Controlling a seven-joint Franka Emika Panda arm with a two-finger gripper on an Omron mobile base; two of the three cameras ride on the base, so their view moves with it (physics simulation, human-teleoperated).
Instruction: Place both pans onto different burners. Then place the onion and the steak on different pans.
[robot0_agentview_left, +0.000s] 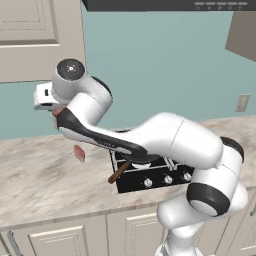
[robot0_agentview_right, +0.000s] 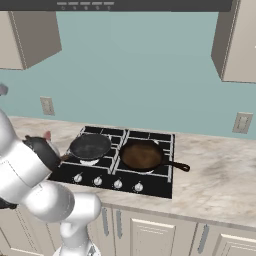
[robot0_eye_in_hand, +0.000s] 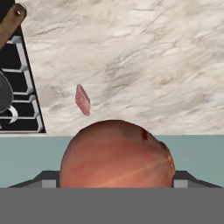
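- Carrying the onion (robot0_eye_in_hand: 116, 155) seems the step in hand: gripper (robot0_eye_in_hand: 114, 183) closed on the onion, the round orange-brown ball wedged between its two dark tips, held up above the counter (robot0_eye_in_hand: 144, 57) on the side of the cooktop (robot0_agentview_right: 120, 162) where the steak lies.
- Both pans already on the cooktop, on separate burners side by side: black pan (robot0_agentview_right: 90, 146) on the burner nearer the steak, its brown wooden handle (robot0_agentview_left: 119, 172) reaching out over the counter; reddish-brown pan (robot0_agentview_right: 141, 154) on the neighbouring burner, farther from the steak.
- Nothing visible inside either pan, so both look ready to take food.
- Steak (robot0_agentview_left: 79, 153) flat on the counter, apart from the cooktop and beyond the tip of the wooden handle; seen also in the hand view below the gripper.
- Next, probably: swing the onion across to the cooktop, lower it into one pan, let go.
- Afterwards, steak into the other pan.
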